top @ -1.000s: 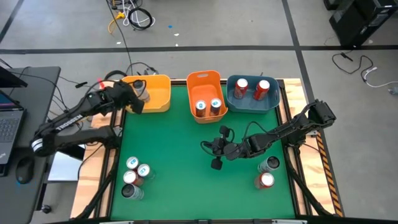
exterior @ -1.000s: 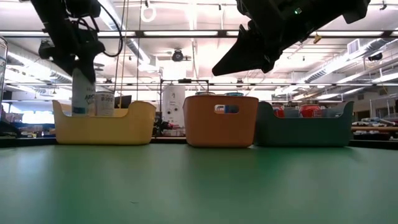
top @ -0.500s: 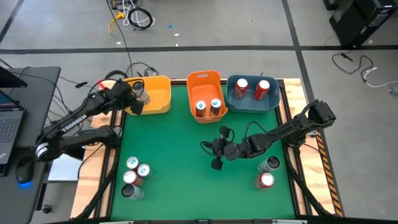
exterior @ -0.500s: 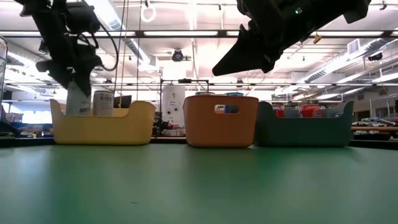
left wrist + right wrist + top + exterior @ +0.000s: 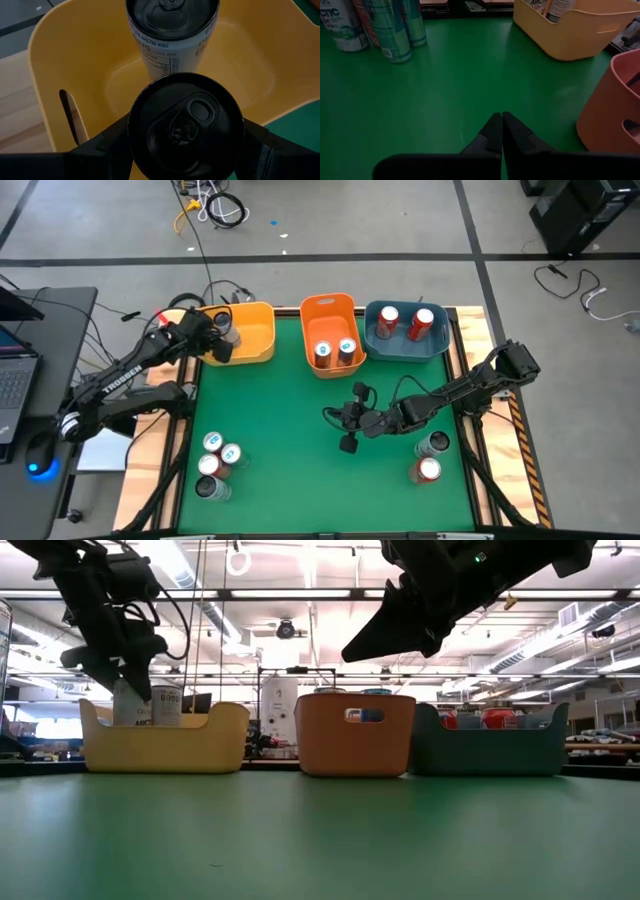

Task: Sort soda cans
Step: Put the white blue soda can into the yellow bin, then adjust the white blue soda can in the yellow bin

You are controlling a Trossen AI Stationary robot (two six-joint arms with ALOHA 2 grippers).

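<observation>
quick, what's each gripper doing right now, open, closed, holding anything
Left gripper: closed on a dark-topped can, over the yellow bin.
Right gripper: closed, holding nothing, above the green table.

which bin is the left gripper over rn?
The yellow bin, leftmost of the three. The left gripper holds a dark-topped can above it; the orange bin and blue bin stand to its right.

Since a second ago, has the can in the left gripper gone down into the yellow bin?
Yes. In the low view the can held by the left gripper now sits lower against the yellow bin, level with the can already inside.
</observation>
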